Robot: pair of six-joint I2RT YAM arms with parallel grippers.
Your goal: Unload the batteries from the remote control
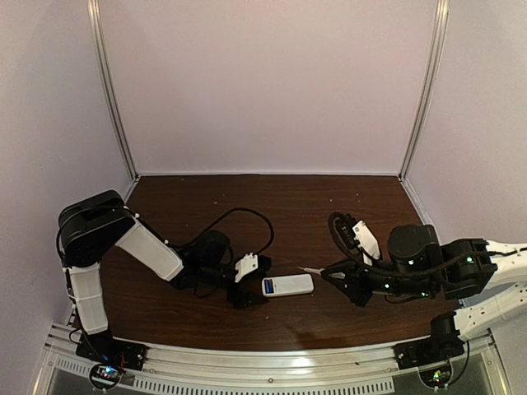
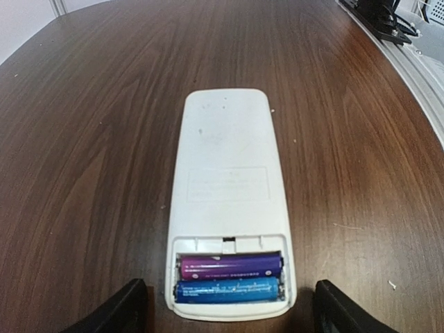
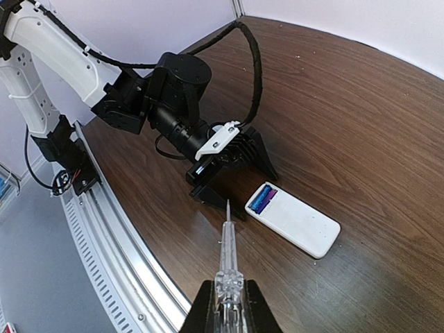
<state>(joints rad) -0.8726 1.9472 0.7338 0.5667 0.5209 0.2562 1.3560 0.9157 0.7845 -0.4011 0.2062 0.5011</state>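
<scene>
The remote (image 2: pixel 225 159) lies between the wide-apart fingers of the left gripper (image 2: pixel 232 306), 2 batteries (image 2: pixel 229 277) nearest, so the right gripper (image 3: pixel 227 300), clamped on the pointy tool (image 3: pixel 227 246), could poke it and slide it away.

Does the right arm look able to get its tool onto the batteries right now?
Probably yes: the batteries lie uncovered and nothing sits between them and the tip of the tool, though the open left gripper flanks that end closely.
</scene>
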